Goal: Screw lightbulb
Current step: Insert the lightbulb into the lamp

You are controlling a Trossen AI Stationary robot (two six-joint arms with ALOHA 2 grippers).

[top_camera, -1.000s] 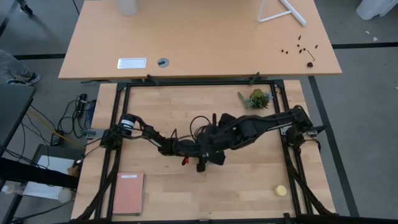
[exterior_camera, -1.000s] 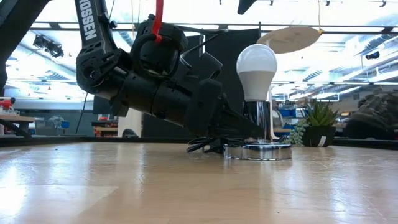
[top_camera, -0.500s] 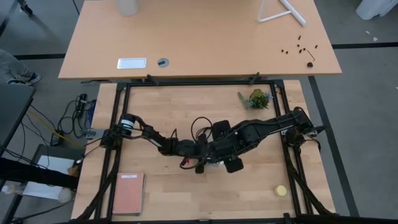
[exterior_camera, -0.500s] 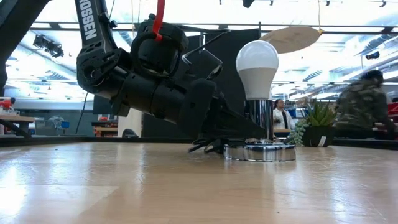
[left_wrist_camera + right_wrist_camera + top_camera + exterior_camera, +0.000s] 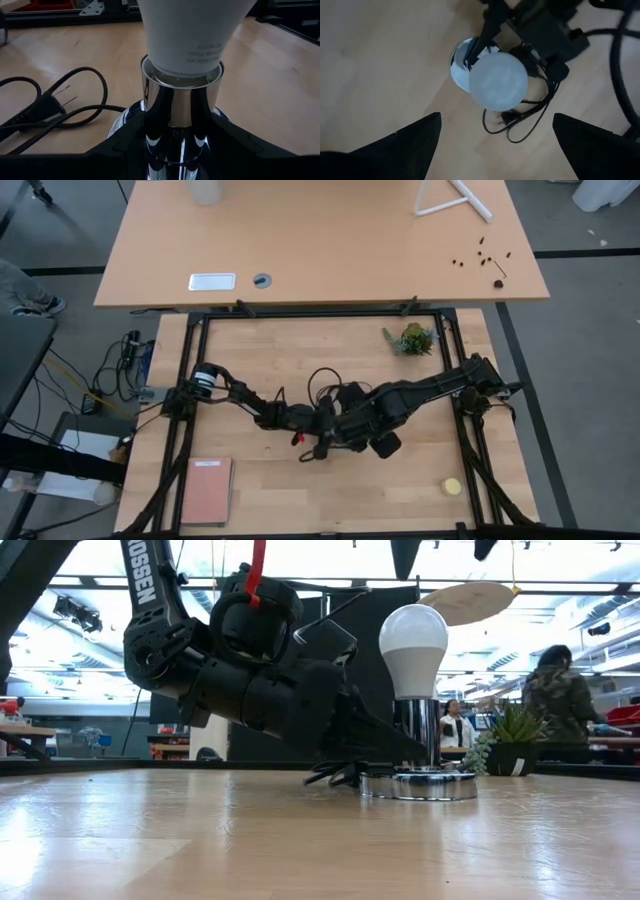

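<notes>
Arms meet near the middle of the wooden table [image 5: 420, 480], each reaching inward from its own side. The left arm lies low and stretched along the boards; its pincer, the left gripper [image 5: 182, 150], grips the chrome stem of the socket [image 5: 417, 745], one dark finger [image 5: 125, 145] on either side of it, just above the round base. The right arm bends in from the far side and hangs its pincer, the right gripper [image 5: 495, 145], above the lamp, with its two fingers [image 5: 405, 142] spread wide and touching nothing.

The lightbulb [image 5: 413, 648] stands upright in the socket, directly below the right pincer and directly above the left one.

Only the low view shows the bulb's whole height and the right fingertips well above its dome. Only the left wrist view shows the bulb's neck sitting inside the chrome collar, and the black cord [image 5: 55, 110] coiled on the boards beside the left pincer. The right wrist view looks straight down on the dome, lying between the spread fingers. In the high view the arms cover the lamp.

Bare board lies all round the pincers. A pink notebook [image 5: 206, 490], a small plant [image 5: 412, 338] and a yellow ball [image 5: 452, 486] sit well off, near the table's edges.
</notes>
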